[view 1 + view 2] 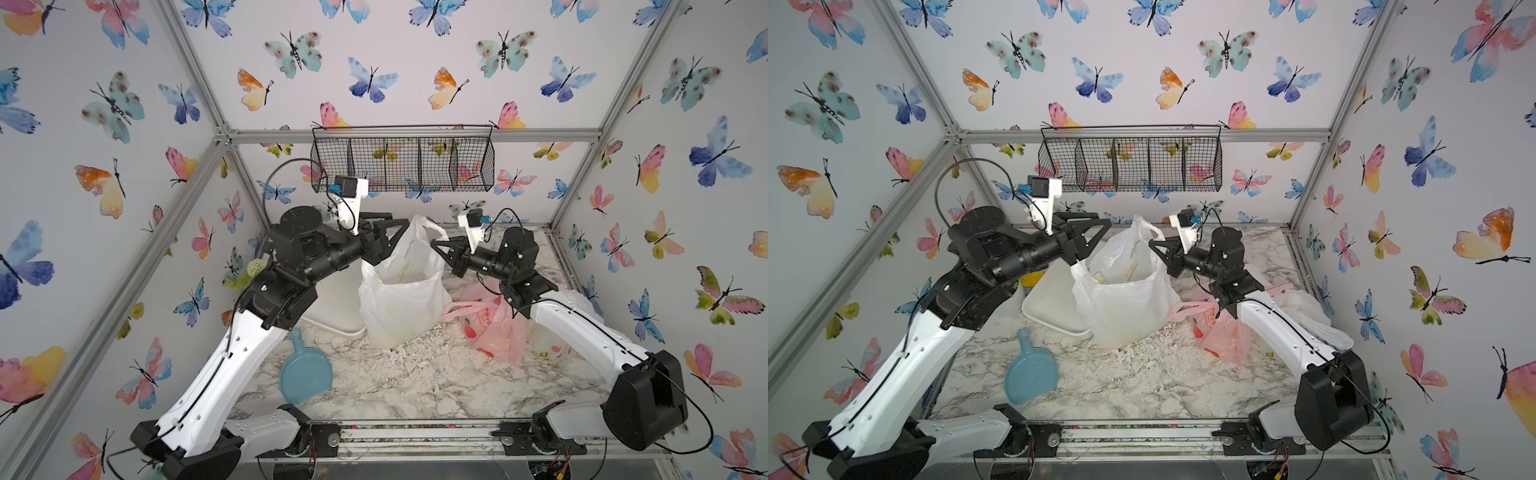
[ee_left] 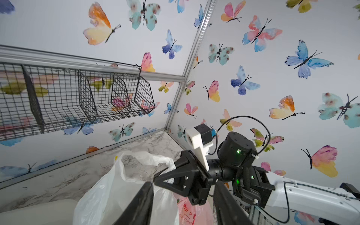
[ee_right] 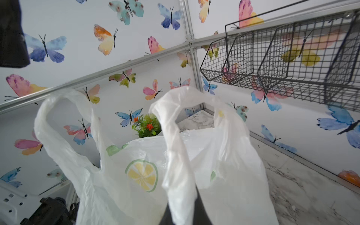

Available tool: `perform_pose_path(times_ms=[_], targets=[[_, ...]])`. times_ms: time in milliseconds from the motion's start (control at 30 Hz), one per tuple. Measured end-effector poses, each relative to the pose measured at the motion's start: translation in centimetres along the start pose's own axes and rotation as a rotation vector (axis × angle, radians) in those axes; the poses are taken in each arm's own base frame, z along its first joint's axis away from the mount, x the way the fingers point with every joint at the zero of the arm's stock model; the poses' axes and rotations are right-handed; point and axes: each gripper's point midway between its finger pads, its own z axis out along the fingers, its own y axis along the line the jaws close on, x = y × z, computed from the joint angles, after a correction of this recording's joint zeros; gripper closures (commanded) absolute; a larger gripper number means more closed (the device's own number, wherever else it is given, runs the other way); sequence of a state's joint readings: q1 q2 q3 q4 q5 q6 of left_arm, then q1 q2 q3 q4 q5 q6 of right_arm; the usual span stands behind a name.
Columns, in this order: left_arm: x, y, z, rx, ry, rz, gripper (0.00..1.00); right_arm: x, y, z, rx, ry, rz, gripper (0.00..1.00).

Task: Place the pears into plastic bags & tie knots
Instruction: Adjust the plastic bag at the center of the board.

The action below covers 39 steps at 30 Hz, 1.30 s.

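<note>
The white lemon-print plastic bag (image 1: pixel 405 303) (image 1: pixel 1125 303) stands open mid-table in both top views. My right gripper (image 1: pixel 433 243) (image 1: pixel 1151 243) (image 3: pixel 183 210) is shut on one handle loop (image 3: pixel 175 136) and holds it up. The other handle (image 3: pixel 58 124) hangs free. My left gripper (image 1: pixel 397 222) (image 2: pixel 183 187) is open at the bag's top edge, facing the right gripper (image 2: pixel 155 178), with nothing pinched between its fingers. A pink fruit-print bag (image 1: pixel 494 328) (image 2: pixel 191 212) and a pale bag (image 1: pixel 552 332) lie under the right arm. The pears are hidden, and I make out no knots.
A white tray (image 1: pixel 332 303) lies left of the lemon bag, and a blue paddle-shaped board (image 1: pixel 305 374) lies nearer the front. A black wire basket (image 1: pixel 403 164) hangs on the back wall. Potted flowers (image 3: pixel 147 125) stand in the back left corner.
</note>
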<state>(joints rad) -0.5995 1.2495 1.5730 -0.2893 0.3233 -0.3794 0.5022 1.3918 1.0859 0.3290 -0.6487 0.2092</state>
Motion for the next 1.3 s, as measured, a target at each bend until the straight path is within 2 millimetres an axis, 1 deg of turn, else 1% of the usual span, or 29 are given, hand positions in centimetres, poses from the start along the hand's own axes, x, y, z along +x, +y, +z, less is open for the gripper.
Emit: perform_pose_path(times_ms=[33, 67, 133, 200, 233, 267, 333, 433, 500, 567, 633, 733, 767, 800, 833, 867, 900, 967, 1033, 1067, 1167, 1300], targets=[[1.1, 0.8, 1.6, -0.008, 0.037, -0.037, 0.4, 0.4, 0.6, 0.4, -0.006, 0.012, -0.005, 0.93], [2.2, 1.6, 2.8, -0.015, 0.07, -0.071, 0.37, 0.6, 1.0, 0.6, -0.008, 0.018, -0.01, 0.94], [5.5, 3.5, 4.9, -0.04, 0.148, -0.153, 0.33, 1.1, 2.0, 1.1, -0.02, 0.034, -0.019, 0.94], [8.4, 5.2, 5.7, -0.067, 0.207, -0.235, 0.33, 1.5, 2.8, 1.5, -0.03, 0.046, -0.029, 0.94], [9.3, 5.8, 5.8, -0.08, 0.225, -0.268, 0.34, 1.7, 3.1, 1.6, -0.031, 0.053, -0.034, 0.94], [9.7, 6.1, 5.9, -0.084, 0.231, -0.289, 0.34, 1.8, 3.3, 1.7, -0.034, 0.06, -0.038, 0.94], [9.4, 6.4, 6.0, -0.079, 0.217, -0.317, 0.37, 2.1, 3.7, 1.7, -0.036, 0.067, -0.045, 0.94], [7.7, 6.3, 6.1, -0.053, 0.162, -0.329, 0.44, 2.2, 3.9, 1.7, -0.033, 0.076, -0.055, 0.94], [7.0, 6.2, 6.2, -0.035, 0.139, -0.337, 0.53, 2.3, 4.0, 1.6, -0.031, 0.082, -0.059, 0.94], [6.6, 6.0, 6.4, -0.014, 0.129, -0.344, 0.59, 2.4, 4.1, 1.6, -0.031, 0.088, -0.06, 0.94], [6.2, 5.4, 6.7, 0.022, 0.13, -0.345, 0.67, 2.4, 4.0, 1.5, -0.027, 0.089, -0.065, 0.94], [5.9, 4.7, 7.0, 0.066, 0.141, -0.346, 0.85, 2.4, 3.9, 1.5, -0.021, 0.09, -0.069, 0.91], [5.9, 4.4, 7.1, 0.082, 0.147, -0.343, 0.93, 2.4, 3.9, 1.5, -0.016, 0.091, -0.072, 0.86], [5.7, 4.0, 7.1, 0.098, 0.155, -0.336, 0.98, 2.5, 3.7, 1.5, -0.007, 0.092, -0.078, 0.72], [5.5, 3.7, 7.2, 0.109, 0.164, -0.329, 0.99, 2.5, 3.5, 1.5, 0.006, 0.093, -0.082, 0.61], [5.2, 3.3, 7.2, 0.125, 0.172, -0.313, 1.0, 2.5, 3.2, 1.5, 0.023, 0.095, -0.098, 0.47], [4.7, 2.9, 7.2, 0.139, 0.179, -0.297, 1.0, 2.6, 2.8, 1.4, 0.047, 0.098, -0.115, 0.38], [3.8, 2.2, 6.9, 0.166, 0.186, -0.264, 1.0, 2.5, 1.9, 1.2, 0.103, 0.101, -0.156, 0.23], [3.4, 1.5, 6.4, 0.194, 0.203, -0.243, 1.0, 2.2, 1.4, 0.7, 0.143, 0.1, -0.207, 0.07], [3.2, 1.3, 6.2, 0.206, 0.211, -0.234, 1.0, 1.9, 1.3, 0.5, 0.161, 0.097, -0.227, 0.02], [3.3, 0.9, 6.1, 0.232, 0.242, -0.226, 1.0, 1.1, 0.8, 0.0, 0.204, 0.083, -0.284, 0.02], [4.5, 1.3, 6.5, 0.238, 0.29, -0.239, 0.99, 0.7, 0.7, 0.2, 0.208, 0.074, -0.3, 0.02]])
